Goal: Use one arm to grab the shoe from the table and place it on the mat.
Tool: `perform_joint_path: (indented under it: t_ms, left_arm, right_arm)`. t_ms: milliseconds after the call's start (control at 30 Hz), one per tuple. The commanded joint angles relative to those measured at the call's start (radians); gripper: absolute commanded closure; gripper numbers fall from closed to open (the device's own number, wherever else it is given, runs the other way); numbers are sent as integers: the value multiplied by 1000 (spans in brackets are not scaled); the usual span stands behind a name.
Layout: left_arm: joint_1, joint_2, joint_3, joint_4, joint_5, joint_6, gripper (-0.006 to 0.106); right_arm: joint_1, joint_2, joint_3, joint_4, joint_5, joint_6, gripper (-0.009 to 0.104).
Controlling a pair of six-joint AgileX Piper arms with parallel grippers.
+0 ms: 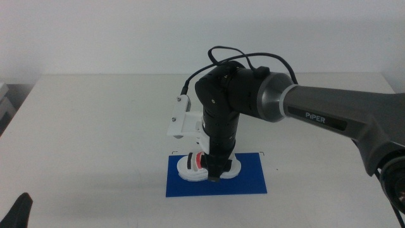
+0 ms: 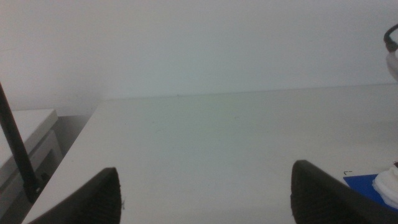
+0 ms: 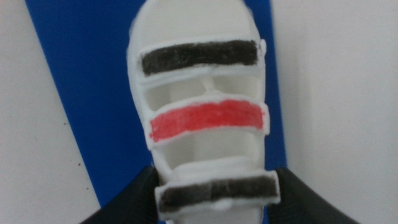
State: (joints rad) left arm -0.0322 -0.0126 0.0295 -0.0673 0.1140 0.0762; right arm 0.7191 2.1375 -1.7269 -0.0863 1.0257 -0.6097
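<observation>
- The arm, lettered "PiPER" on its grey segment, reached in from the right and stood over the mat, hiding the middle of the shoe.
- In the middle view only the shoe's white ends and a bit of red and black stripe showed past the right gripper.
- In the right wrist view the right gripper had its two dark jaws pressed against the sides of the shoe, near its rear black stripe; the shoe lay on the blue mat, with the table on either side.
- The left gripper waited at the table's near-left edge, jaws wide apart and holding nothing; just a dark tip showed in the middle view.
</observation>
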Motion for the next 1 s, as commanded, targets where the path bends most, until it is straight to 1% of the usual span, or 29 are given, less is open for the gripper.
perform_joint_path:
  t_ms: [0, 200, 267, 400, 433, 467, 533, 600, 667, 733, 833, 967]
  left_arm:
    - [-4, -14, 7, -10, -82, -5, 7]
    - [-4, -14, 7, -10, -82, -5, 7]
    - [-4, -14, 7, -10, -82, -5, 7]
    - [-4, -14, 7, -10, -82, -5, 7]
    - [-4, -14, 7, -10, -82, -5, 7]
    - [-4, -14, 7, -10, -82, -5, 7]
    - [-4, -14, 7, -10, -82, -5, 7]
    - [-4, -14, 7, -10, -82, -5, 7]
    - [-4, -14, 7, -10, -82, -5, 7]
    - [-4, -14, 7, -10, -82, -5, 7]
    - [-4, -14, 7, -10, -82, -5, 7]
    - [-4, -14, 7, -10, -82, -5, 7]
  right_arm:
    - [-7, -51, -26, -12, 6, -9, 99]
    - [-7, -40, -26, -12, 44, -9, 99]
    - [-7, -41, -26, -12, 44, -9, 96]
    - [-7, -41, -26, -12, 52, -13, 79]
    - [-7, -41, -26, -17, 40, -13, 38]
    - [-7, -43, -26, -15, 36, -13, 30]
    - [-18, -65, -26, 16, 20, -13, 18]
    - [-33, -114, -26, 59, -10, -11, 10]
    - [-50, -173, -19, 93, -30, 12, 6]
    - [-76, -258, 19, 109, -61, 62, 6]
    - [-129, -411, 149, 109, -166, 134, 6]
    - [-211, -655, 385, 117, -343, 233, 6]
